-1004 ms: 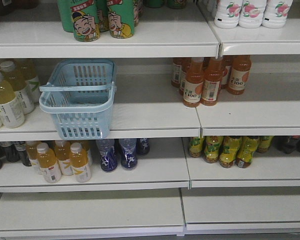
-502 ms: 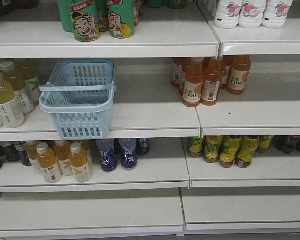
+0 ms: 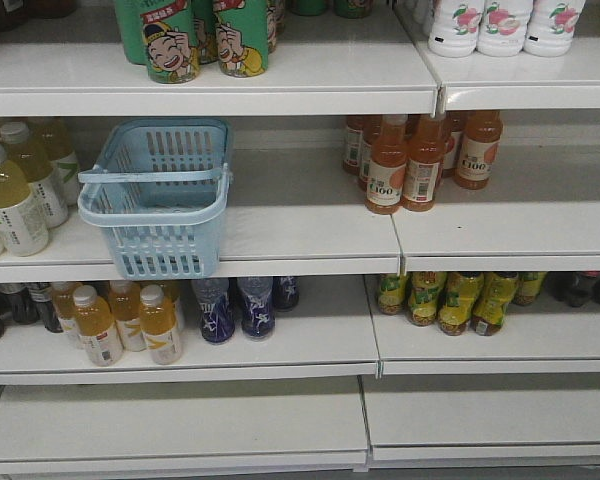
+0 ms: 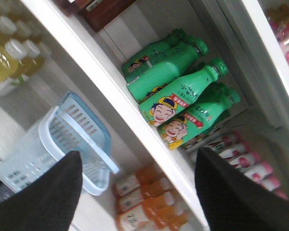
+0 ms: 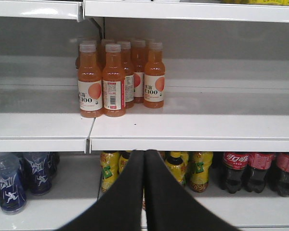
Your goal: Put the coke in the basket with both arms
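**Coke in sight: part the right jaws before any grasp**

Front view: the basket (image 3: 165, 245) sits on the middle shelf, left bay, at the front edge. Nothing shows inside it. Orange juice bottles (image 3: 405, 160) stand in the right bay. Neither arm appears, and the coke bottles stand at the right end of a lower shelf.

Left wrist view: the left gripper (image 4: 137, 159) has its jaws spread wide with nothing between them. The basket lies beyond its left finger, well apart. Green bottles (image 4: 178, 91) fill the shelf above.

Right wrist view: the right gripper (image 5: 144, 154) has its jaws pressed together, holding nothing, and faces the shelf edge. The plastic cola bottles (image 5: 236, 171) at lower right hold dark liquid, so I judge they are the target.

Judgement: the step in hand is getting the arms into position. The coke is to the right of the right jaws. The right jaws should part before any approach, and the plastic colas should be the ones picked.
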